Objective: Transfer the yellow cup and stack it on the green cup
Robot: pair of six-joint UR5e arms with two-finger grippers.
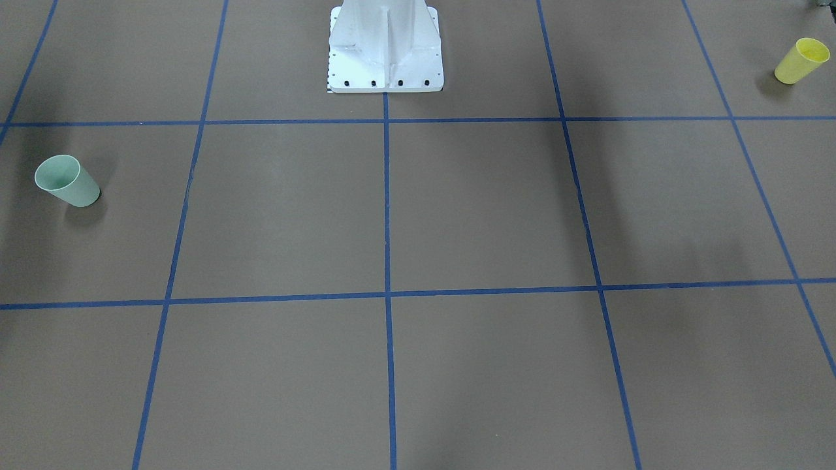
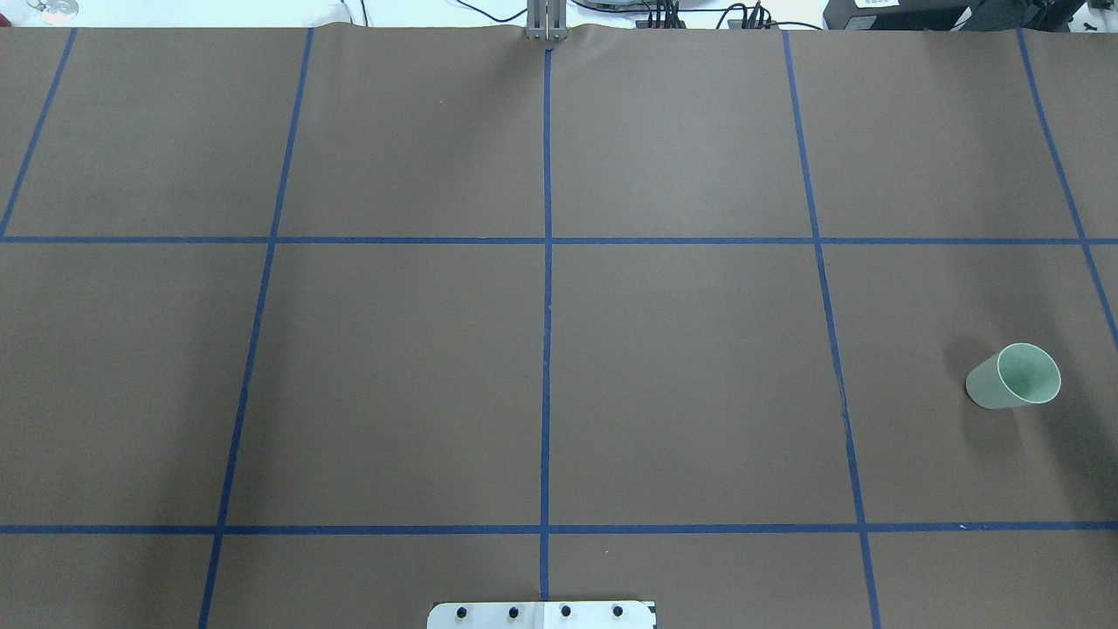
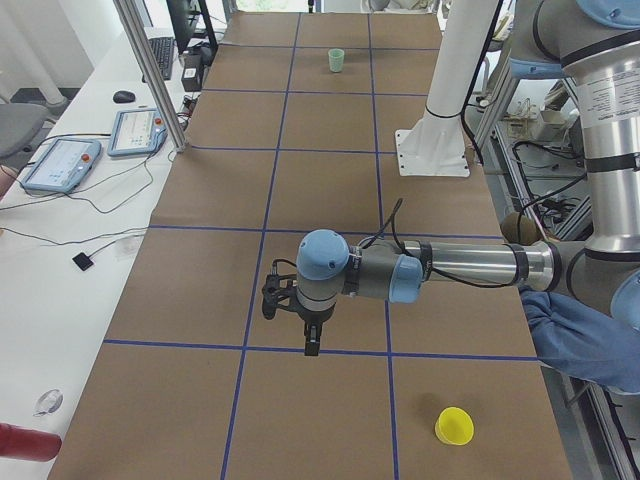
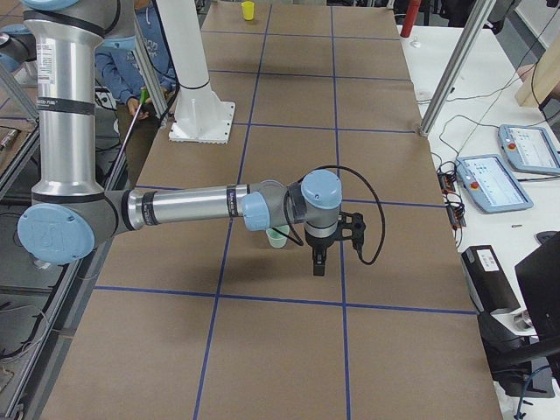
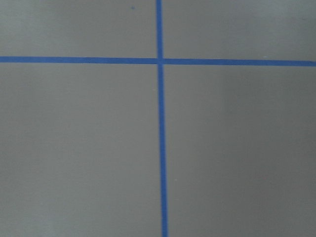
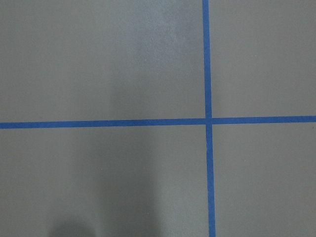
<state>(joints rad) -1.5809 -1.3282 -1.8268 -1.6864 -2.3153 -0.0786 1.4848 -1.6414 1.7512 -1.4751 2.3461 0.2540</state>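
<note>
Where tape [image 1: 386, 196] grids table [image 1: 490, 209], green cup [image 1: 67, 181], bench [image 3: 60, 230].

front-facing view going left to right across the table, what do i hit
green cup → white robot base → yellow cup
</note>
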